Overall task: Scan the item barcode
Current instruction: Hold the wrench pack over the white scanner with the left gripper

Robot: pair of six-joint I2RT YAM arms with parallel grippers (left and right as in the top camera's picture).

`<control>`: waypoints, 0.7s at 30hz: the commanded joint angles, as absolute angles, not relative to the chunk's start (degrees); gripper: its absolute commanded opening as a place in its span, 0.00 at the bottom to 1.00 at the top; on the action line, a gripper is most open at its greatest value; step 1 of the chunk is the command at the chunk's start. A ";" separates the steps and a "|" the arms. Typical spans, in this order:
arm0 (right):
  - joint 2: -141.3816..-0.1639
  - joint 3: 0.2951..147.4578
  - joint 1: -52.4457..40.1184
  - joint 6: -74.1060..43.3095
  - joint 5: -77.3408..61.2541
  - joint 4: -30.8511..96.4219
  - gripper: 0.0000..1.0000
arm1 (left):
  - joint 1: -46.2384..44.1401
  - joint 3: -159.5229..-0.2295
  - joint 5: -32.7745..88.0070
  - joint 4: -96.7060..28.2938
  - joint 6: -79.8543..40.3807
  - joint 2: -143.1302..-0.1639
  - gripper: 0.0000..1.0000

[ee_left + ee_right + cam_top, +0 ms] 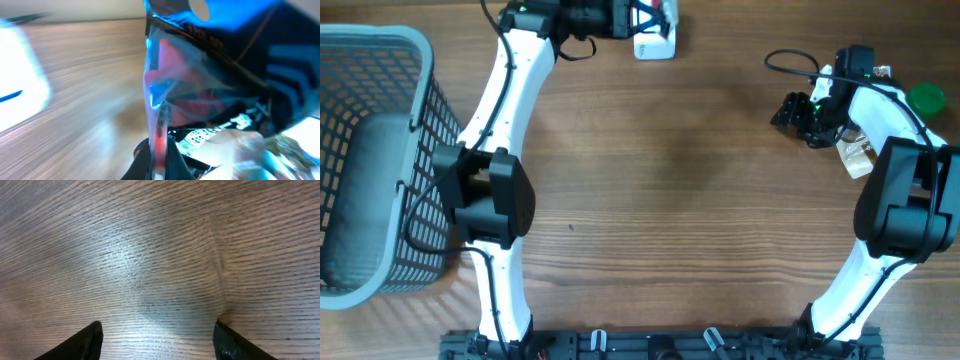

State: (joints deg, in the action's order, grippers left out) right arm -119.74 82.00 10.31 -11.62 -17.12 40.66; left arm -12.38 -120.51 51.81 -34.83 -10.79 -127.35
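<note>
Only up close: barcode [200, 136], perhaps, on packet [215, 65].

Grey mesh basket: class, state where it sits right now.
In the overhead view, the basket stands on the far left side of the table, beside the elbow of the left arm.

Packet [656, 11] is at the table's far edge, pinched in the closed left gripper [632, 16] and held off the surface. It is a clear blister over a red item on a black card with blue print. In the wrist view the packet [200, 75] stands on edge, with a white printed label [200, 136] low on it, too blurred to read. White scanner [655, 44] sits on the table just beside the packet.
</note>
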 commanded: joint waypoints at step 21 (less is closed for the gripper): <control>-122.89 80.12 10.85 -8.99 -12.86 30.68 0.69 | -23.83 -120.88 -18.87 -31.51 11.88 -138.61 0.04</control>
